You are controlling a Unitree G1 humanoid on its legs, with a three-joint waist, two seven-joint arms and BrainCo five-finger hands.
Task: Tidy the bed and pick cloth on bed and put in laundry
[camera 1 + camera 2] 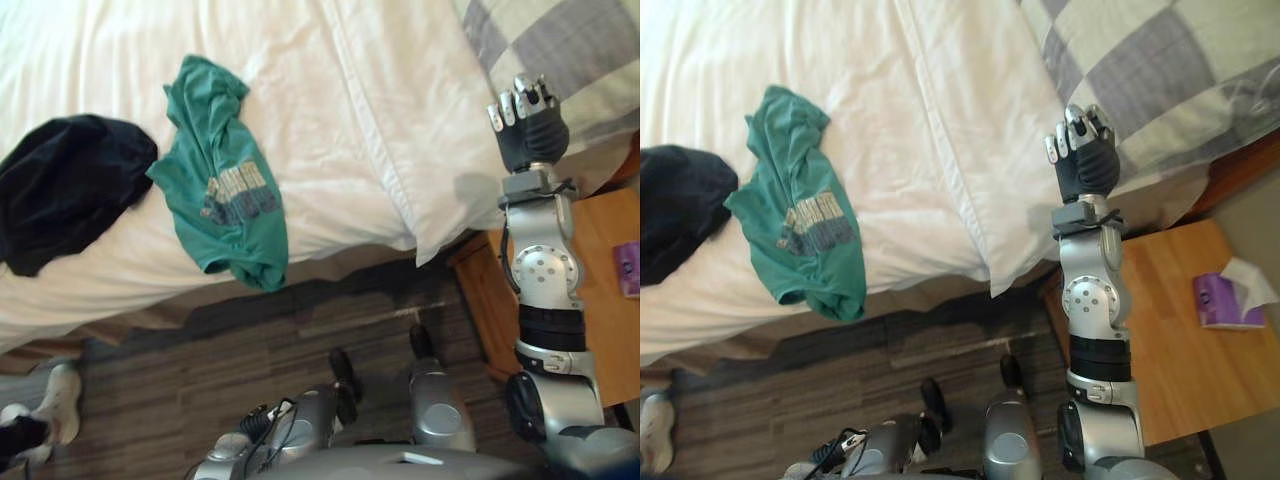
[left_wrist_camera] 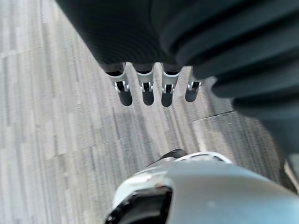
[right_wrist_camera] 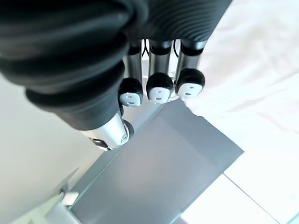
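Note:
A teal T-shirt [image 1: 225, 180] with a printed front lies crumpled on the white bed [image 1: 350, 90], its lower end drooping over the bed's near edge. A black cloth [image 1: 65, 185] is bunched at the bed's left edge. My right hand [image 1: 1085, 160] is raised over the right end of the bed, above the edge of a grey-checked pillow [image 1: 1150, 70]; its fingers [image 3: 159, 86] are closed and hold nothing. My left hand [image 2: 147, 88] hangs low over the wood-pattern floor [image 2: 56, 121], fingers straight and empty. Both hands are well apart from the two cloths.
A wooden nightstand [image 1: 1170, 330] stands right of the bed, under my right arm, with a purple tissue pack [image 1: 1220, 300] on it. A person's white shoe [image 1: 55, 405] shows on the floor at the lower left. Dark floor runs along the bed's near side.

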